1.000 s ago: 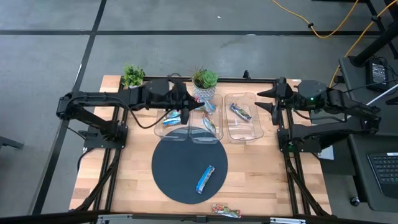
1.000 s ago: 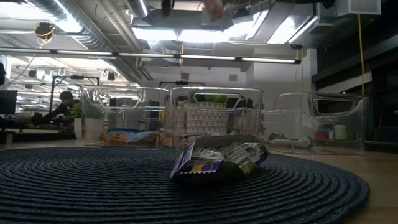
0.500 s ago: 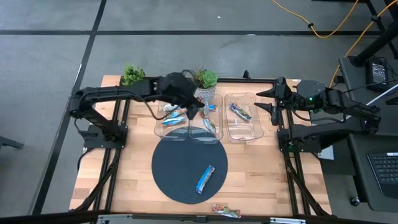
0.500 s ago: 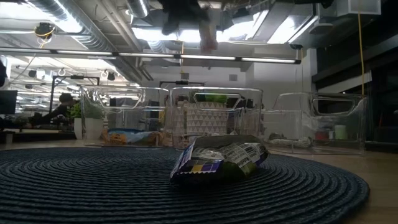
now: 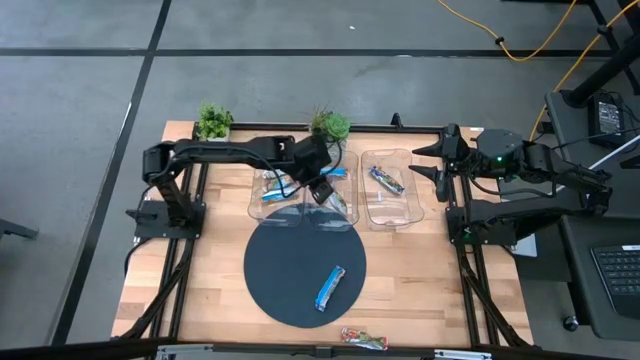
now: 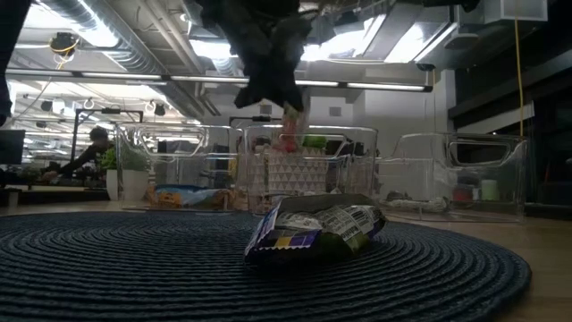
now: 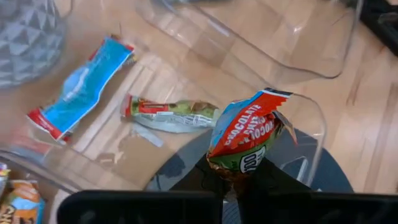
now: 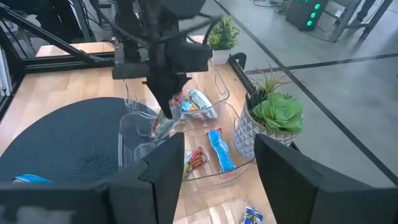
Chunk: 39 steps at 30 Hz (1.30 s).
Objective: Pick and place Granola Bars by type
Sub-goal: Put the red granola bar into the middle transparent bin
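Sorting is under way: the left gripper [image 5: 322, 190] hangs over the middle bin [image 5: 345, 222] at the far side of the tabletop, its fingers closed on an orange-red bar [image 7: 244, 134]. It pinches the bar by one end, so the wrapper's long axis runs on from the fingers toward the bin floor (a hold that suits letting it fall in cleanly, I judge). In the low view the bar [image 6: 292, 125] hangs roughly upright, its lower end below the bin's rim.

Two bars already lie flat in that bin: a light blue bar [image 7: 84, 87] and a red-green bar [image 7: 171, 113], side by side but apart, their long axes at an angle to each other. The left bin [image 5: 272, 207] holds more bars, and the right bin [image 5: 403, 215] holds a dark blue bar [image 5: 385, 179] lying at a slant.

Left to sort, as I judge, are a blue bar [image 5: 330, 288] on the round mat [image 5: 275, 270], slanted toward the far right corner, and a multicoloured bar [image 5: 363, 339] at the near edge of the tabletop, lying along that edge.

The right gripper [image 5: 428, 160] waits at the right edge, jaws apart and empty.
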Tool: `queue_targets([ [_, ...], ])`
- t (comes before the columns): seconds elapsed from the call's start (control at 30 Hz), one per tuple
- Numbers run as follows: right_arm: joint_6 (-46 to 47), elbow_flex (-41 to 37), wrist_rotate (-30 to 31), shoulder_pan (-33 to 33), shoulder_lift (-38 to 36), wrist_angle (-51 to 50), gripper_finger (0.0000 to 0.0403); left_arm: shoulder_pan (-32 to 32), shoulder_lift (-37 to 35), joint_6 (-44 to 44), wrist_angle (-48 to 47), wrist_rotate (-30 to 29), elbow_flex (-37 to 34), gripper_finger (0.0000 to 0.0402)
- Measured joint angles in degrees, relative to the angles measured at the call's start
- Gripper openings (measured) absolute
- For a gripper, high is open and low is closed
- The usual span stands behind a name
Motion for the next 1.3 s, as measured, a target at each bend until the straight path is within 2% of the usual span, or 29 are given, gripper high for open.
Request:
queue_targets([
  [0.53, -1.04, -3.45, 0.46, -0.02, 0.63, 0.17, 0.0196, 0.65, 6.78, -0.32, -0.80, 1.17, 0.00, 0.0009],
  [0.77, -3.00, -3.45, 0.44, 0.00, 0.69, 2.12, 0.0196, 0.91, 8.65, 1.19, -4.73, -2.02, -0.02, 0.0010],
  [0.97, -4.02, -3.45, 0.42, -0.02, 0.70, 3.26, 0.0196, 1.41, 10.85, 2.13, -4.36, -2.11, 0.02, 0.0012],
  [1.13, -3.99, -3.45, -0.24, 0.02, 0.70, 3.27, 0.0196, 1.47, 11.53, 3.17, -4.40, -2.09, 0.00, 0.0028],
  [1.3, -3.97, -3.45, -0.30, 0.02, 0.70, 3.25, 0.0196, 1.55, 11.31, 4.00, -4.22, -3.40, 0.00, 0.0061],
])
